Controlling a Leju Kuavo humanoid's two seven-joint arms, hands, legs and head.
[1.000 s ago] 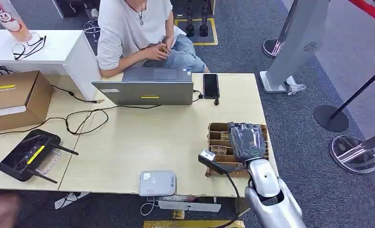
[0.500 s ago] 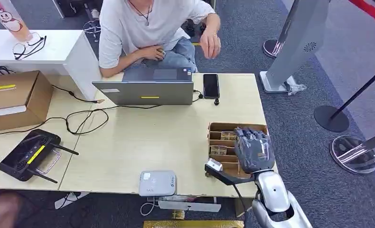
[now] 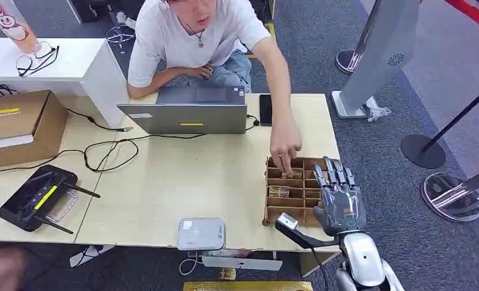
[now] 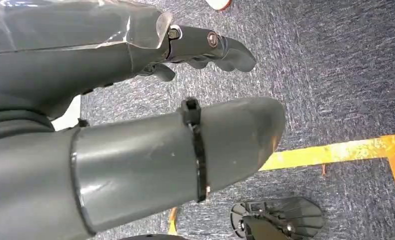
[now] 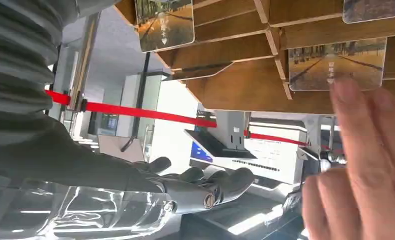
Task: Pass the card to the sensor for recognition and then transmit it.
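Head view: right hand (image 3: 340,203) empty, fingers spread, over card rack (image 3: 288,200) at bench (image 3: 213,176) right edge; person's hand (image 3: 285,145) reaching into rack's far slots.
Left wrist view: left hand (image 4: 135,115) empty, fingers loosely apart, above carpet.
Right wrist view: card (image 5: 335,64) standing in rack slot, person's fingers (image 5: 365,165) close by.

lobby desk: laptop (image 3: 185,117); stanchions (image 3: 425,148)

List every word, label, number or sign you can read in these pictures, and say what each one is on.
No text reads clearly.
Cards in the wooden box: vertical white print, too blurred.
Card reader: small logos, too small.
Laptop: yellow and white stickers, unreadable.
Cardboard box: yellow label, unreadable.
Controller: yellow strip, unreadable.
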